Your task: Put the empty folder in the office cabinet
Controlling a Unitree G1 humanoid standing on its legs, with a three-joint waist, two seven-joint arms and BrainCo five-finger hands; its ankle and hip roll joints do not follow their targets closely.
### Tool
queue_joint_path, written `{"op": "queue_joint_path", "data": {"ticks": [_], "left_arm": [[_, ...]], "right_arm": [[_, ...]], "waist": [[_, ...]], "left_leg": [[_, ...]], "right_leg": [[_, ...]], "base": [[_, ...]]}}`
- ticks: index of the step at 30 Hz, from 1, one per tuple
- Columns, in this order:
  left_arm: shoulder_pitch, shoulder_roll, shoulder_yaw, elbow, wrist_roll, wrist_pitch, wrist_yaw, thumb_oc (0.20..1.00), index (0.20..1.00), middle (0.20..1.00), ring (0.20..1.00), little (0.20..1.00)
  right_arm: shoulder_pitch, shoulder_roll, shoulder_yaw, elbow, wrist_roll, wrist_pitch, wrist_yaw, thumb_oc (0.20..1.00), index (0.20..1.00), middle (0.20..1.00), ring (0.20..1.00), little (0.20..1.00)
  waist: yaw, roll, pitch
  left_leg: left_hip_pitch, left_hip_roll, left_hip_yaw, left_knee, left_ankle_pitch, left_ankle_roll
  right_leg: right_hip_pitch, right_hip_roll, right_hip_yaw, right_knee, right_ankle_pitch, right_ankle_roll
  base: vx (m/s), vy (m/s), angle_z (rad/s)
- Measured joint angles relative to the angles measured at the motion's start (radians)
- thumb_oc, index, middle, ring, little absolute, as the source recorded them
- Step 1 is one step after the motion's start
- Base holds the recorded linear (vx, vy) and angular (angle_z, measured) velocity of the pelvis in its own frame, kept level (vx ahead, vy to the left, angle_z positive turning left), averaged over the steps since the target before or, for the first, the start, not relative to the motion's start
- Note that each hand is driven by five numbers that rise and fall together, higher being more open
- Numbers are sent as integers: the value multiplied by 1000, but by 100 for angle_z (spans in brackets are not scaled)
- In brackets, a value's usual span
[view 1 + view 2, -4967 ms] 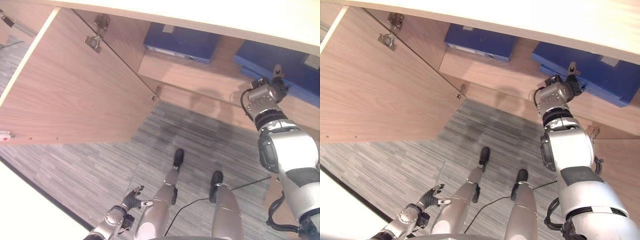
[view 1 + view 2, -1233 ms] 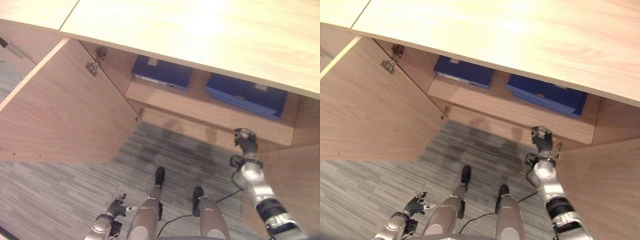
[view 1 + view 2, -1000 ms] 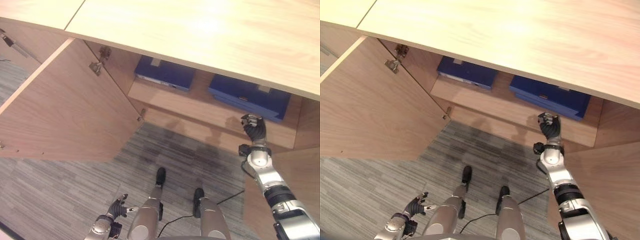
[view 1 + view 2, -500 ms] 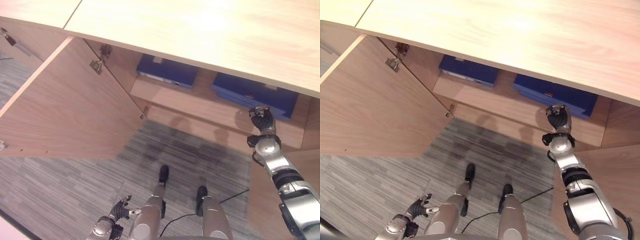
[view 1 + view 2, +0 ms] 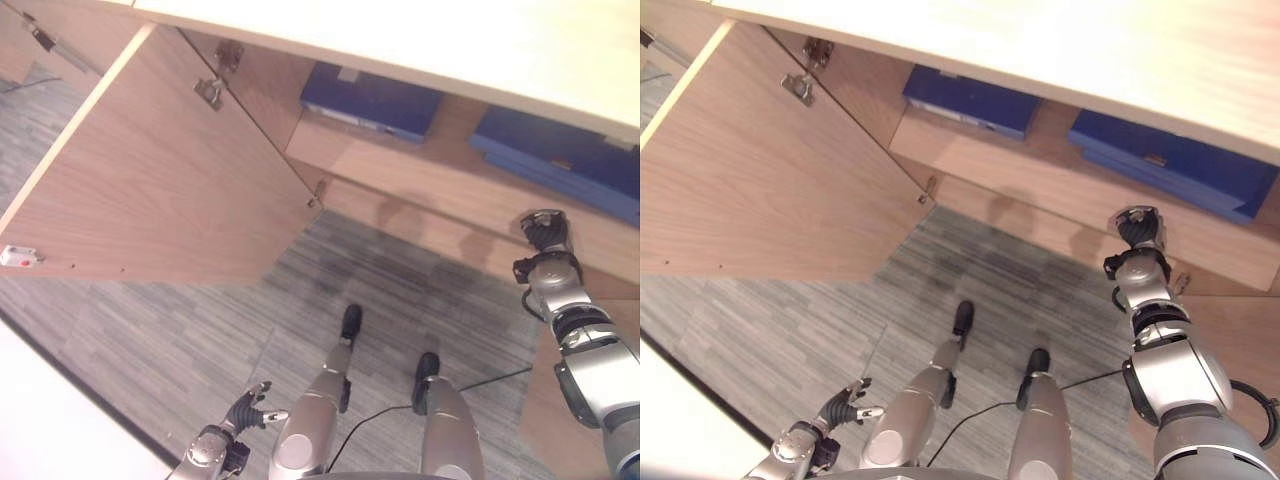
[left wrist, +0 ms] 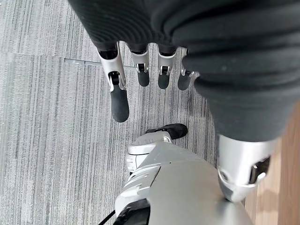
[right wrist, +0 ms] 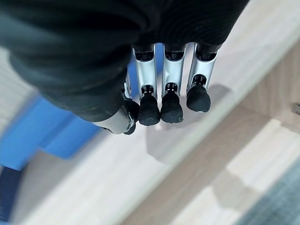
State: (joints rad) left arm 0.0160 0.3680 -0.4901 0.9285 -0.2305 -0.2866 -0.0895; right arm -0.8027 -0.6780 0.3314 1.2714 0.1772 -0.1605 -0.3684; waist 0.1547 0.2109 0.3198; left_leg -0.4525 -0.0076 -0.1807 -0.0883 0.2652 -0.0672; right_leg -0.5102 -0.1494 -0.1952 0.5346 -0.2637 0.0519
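Observation:
Two blue folders lie flat on the shelf of the open wooden cabinet (image 5: pixel 400 170), one at the left (image 5: pixel 372 100) and one at the right (image 5: pixel 560 160). My right hand (image 5: pixel 545 235) is raised in front of the shelf's front edge, just below the right folder and not touching it. In the right wrist view its fingers (image 7: pixel 171 101) are curled with the thumb tucked beside them, holding nothing, and the right folder (image 7: pixel 37 133) shows blue past them. My left hand (image 5: pixel 243 412) hangs low over the carpet with relaxed, empty fingers (image 6: pixel 119 101).
The cabinet's left door (image 5: pixel 150 180) stands wide open, swung out to the left. Another wooden panel (image 5: pixel 1230 350) stands by my right arm. Grey striped carpet (image 5: pixel 180 330) covers the floor in front of the cabinet.
The right hand has moved slightly down from the right folder to the shelf's front edge under it. The camera has also shifted. The left hand has stayed low.

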Motion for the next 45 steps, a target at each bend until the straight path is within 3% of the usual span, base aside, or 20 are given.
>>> {"op": "queue_joint_path", "data": {"ticks": [8, 17, 21, 26, 32, 34, 37, 39, 40, 42, 43, 45], "left_arm": [[-8, 0, -19, -9, -6, 0, -1, 1000, 1000, 1000, 1000, 1000], [-1, 11, -32, -103, -33, 3, -35, 1000, 1000, 1000, 1000, 1000], [-1, 37, -59, -138, -40, 0, -55, 1000, 1000, 1000, 1000, 1000], [5, 77, -66, -169, -69, 2, -69, 1000, 1000, 1000, 1000, 1000], [20, 76, -68, -193, -76, 5, -96, 1000, 1000, 1000, 1000, 1000], [27, 77, -68, -193, -77, 6, -97, 1000, 1000, 1000, 1000, 1000], [30, 83, -66, -206, -78, 5, -98, 1000, 1000, 1000, 1000, 1000], [30, 83, -68, -206, -79, 6, -98, 1000, 1000, 1000, 1000, 1000], [34, 85, -68, -209, -87, 5, -98, 1000, 1000, 1000, 1000, 1000], [26, 86, -69, -226, -99, 7, -100, 1000, 1000, 1000, 1000, 1000], [24, 85, -72, -224, -99, 4, -100, 1000, 1000, 1000, 1000, 1000], [24, 81, -66, -221, -99, 7, -95, 1000, 1000, 1000, 1000, 1000]], "right_arm": [[-37, -44, -16, 36, 3, 0, 1, 200, 200, 200, 200, 200], [-98, -194, -19, 43, 39, 19, 18, 200, 200, 200, 200, 200], [-167, -241, -9, 93, 40, 21, 31, 200, 200, 200, 200, 200], [-256, -303, 40, 151, 41, 55, 60, 200, 200, 200, 200, 200], [-312, -322, 107, 153, 40, 65, 82, 200, 200, 200, 200, 200], [-339, -322, 145, 155, 40, 86, 90, 200, 200, 200, 200, 200], [-392, -323, 185, 189, 43, 114, 105, 200, 200, 200, 200, 200], [-420, -323, 187, 192, 49, 114, 103, 200, 200, 200, 200, 200], [-451, -323, 203, 194, 50, 119, 102, 200, 200, 200, 200, 200], [-504, -329, 221, 190, 49, 113, 94, 200, 200, 200, 200, 200], [-512, -343, 221, 175, 58, 103, 84, 200, 200, 200, 200, 200], [-551, -353, 220, 170, 82, 93, 61, 200, 200, 200, 200, 200]], "waist": [[9, 29, 12], [24, 61, 14], [24, 81, 14], [44, 103, 13], [36, 111, 11], [34, 114, 8], [32, 116, 8], [31, 127, 13], [31, 133, 14], [7, 133, 30], [1, 130, 39], [4, 147, 43]], "left_leg": [[-32, -6, -11, 0, -1, -8], [-68, -17, -13, 0, -28, 3], [-68, -33, -25, 1, 24, -3], [-73, -42, -33, 0, 28, -7], [-109, -44, -15, 9, -39, -1], [-118, -47, -18, 29, -24, -17], [-121, -54, -22, 13, 37, -8], [-127, -56, -27, 0, 43, -17], [-139, -57, -26, -1, 33, -13], [-174, -77, -15, 21, -72, -24], [-159, -83, -12, 99, -90, 1], [-166, -82, 4, 64, -30, -15]], "right_leg": [[-50, -13, -8, 51, -16, -13], [-85, -37, -35, 81, -29, -27], [-95, -50, -33, 112, -44, -12], [-118, -66, -27, 155, -64, -10], [-151, -78, -35, 144, -56, -36], [-154, -70, -28, 144, -53, -31], [-173, -71, -14, 165, -58, -19], [-191, -75, -10, 181, -62, -13], [-211, -80, -7, 192, -62, -14], [-234, -118, -19, 162, -29, -34], [-247, -136, -6, 160, -20, -30], [-281, -127, 14, 173, -10, -7]], "base": [[-3, 2, 5], [-6, -9, 11], [-3, -7, 5], [-2, -7, 8], [0, -1, 1], [5, -11, -11], [1, -9, -5], [1, -2, 5], [-6, 9, 4], [0, 17, 23], [23, 20, 27], [22, 11, -5]]}}
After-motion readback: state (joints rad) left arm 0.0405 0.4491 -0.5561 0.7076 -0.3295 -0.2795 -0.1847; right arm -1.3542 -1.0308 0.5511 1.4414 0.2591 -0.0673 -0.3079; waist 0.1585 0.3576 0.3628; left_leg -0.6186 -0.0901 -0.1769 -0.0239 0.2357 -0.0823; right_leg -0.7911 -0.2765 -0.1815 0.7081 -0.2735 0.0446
